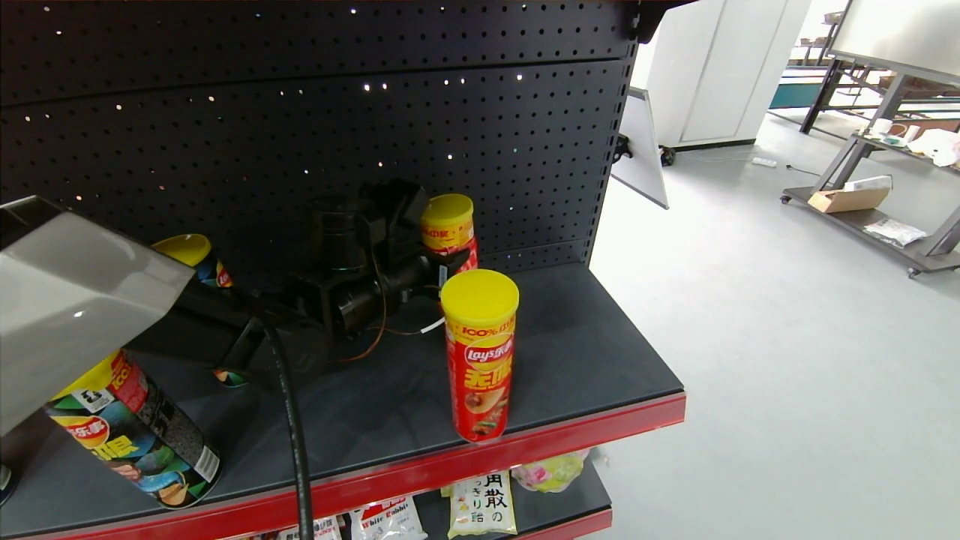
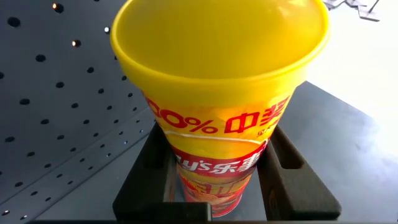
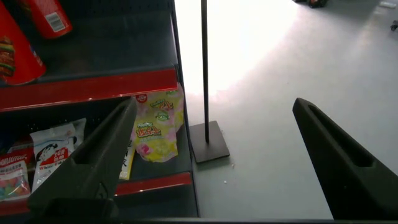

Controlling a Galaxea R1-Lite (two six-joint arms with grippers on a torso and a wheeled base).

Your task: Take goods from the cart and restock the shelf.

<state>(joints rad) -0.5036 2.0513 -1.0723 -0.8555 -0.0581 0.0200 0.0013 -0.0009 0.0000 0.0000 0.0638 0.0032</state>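
So the left tool (image 2: 217, 158) is clamped around the middle of the chip can (image 2: 217, 81), which stands upright at the far side of the shelf (image 1: 585, 352) by the pegboard (image 1: 300, 112). It's probably a light, stiff, slick tube, so I'd grip mid-body, gently. The right tool (image 3: 211, 124) gapes wide.

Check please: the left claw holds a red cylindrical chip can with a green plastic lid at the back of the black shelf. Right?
The plastic lid is yellow, not green; the left wrist view shows it. The left claw does hold the red cylindrical chip can at the back of the black shelf.
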